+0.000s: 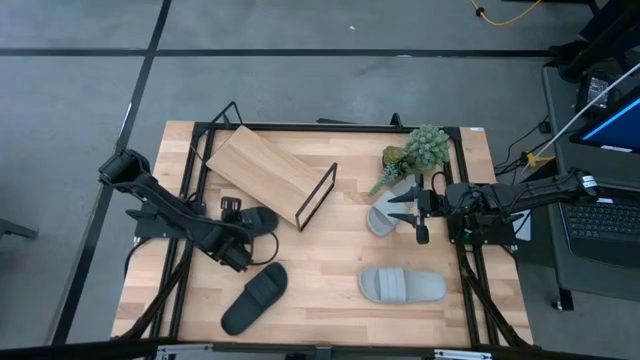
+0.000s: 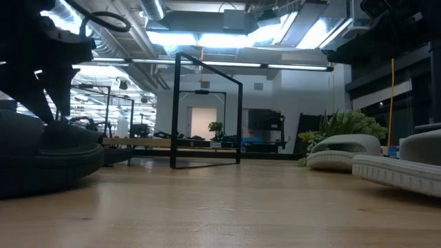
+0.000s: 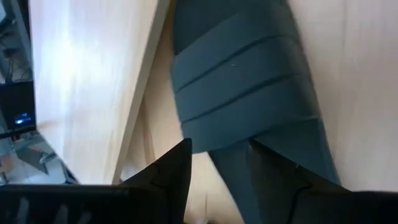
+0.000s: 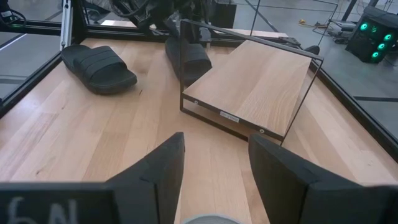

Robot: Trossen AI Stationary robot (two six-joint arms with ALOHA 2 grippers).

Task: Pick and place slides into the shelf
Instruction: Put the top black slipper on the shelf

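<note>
Showing the start of a pick, the high view places the left gripper at the heel end of a black slide that lies just beside the low end of the shelf, whose light plank sits tilted across the far-left part of the worktop inside its thin black wire frame. In the left wrist view the two dark fingers stand apart with the slide's long side edge between them and the ribbed strap just beyond; the pads are still above the slide, so it is not yet straddled or held. A second black slide lies near the front-left edge, a light grey slide front-right, and another grey slide by the small green plant. The right gripper waits over that farther grey slide with its fingers partly open and nothing between them. To do this step well, the left gripper would best close squarely on the side edge or reach further in to take the strap, since a thin rim pinch may let the slide swing on lifting. The lift should clear the near wire loop before the slide travels over the plank, and the slide should be laid flat toward one end, leaving room for the remaining three.
</note>
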